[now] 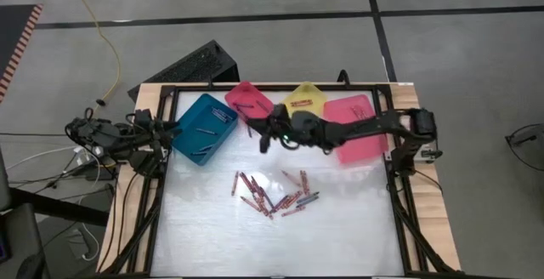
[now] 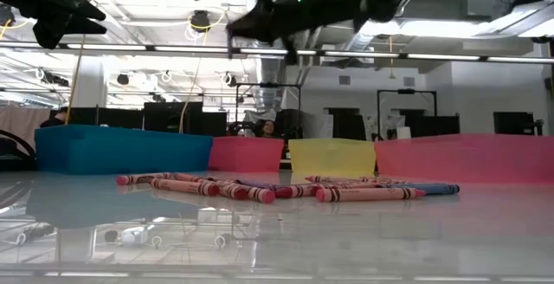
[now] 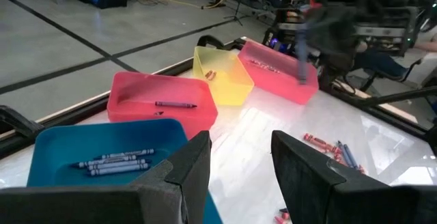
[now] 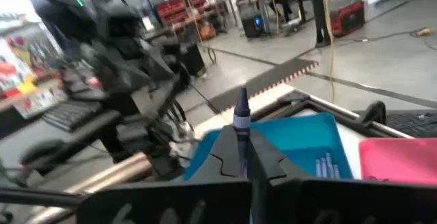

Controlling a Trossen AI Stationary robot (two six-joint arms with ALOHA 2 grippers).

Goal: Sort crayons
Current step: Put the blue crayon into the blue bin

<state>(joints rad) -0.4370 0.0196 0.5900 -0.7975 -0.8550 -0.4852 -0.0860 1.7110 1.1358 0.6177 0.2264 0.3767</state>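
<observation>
A scatter of short red and dark blue-grey wax crayons [image 1: 274, 196] is seen lying loose on the glossy white bench [image 1: 340, 236], near the middle of its surface. At about twelve o'clock from that scatter, the right gripper [image 1: 263, 139] is held above the bench, between the small pink plastic bin [image 1: 249, 99] and the teal plastic bin [image 1: 202, 128]. Its fingers are clamped together on a single dark blue-grey crayon [image 4: 241, 117], which stands upright between them with its tip protruding. Several blue-grey crayons are contained in the teal bin, and two in the small pink bin. The left gripper [image 3: 239, 166], with its fingers apart and nothing between them, is parked at nine o'clock beside the teal bin. A yellow plastic bin [image 1: 304, 100] and a larger pink plastic bin [image 1: 357, 126] are set farther along, toward two o'clock.
</observation>
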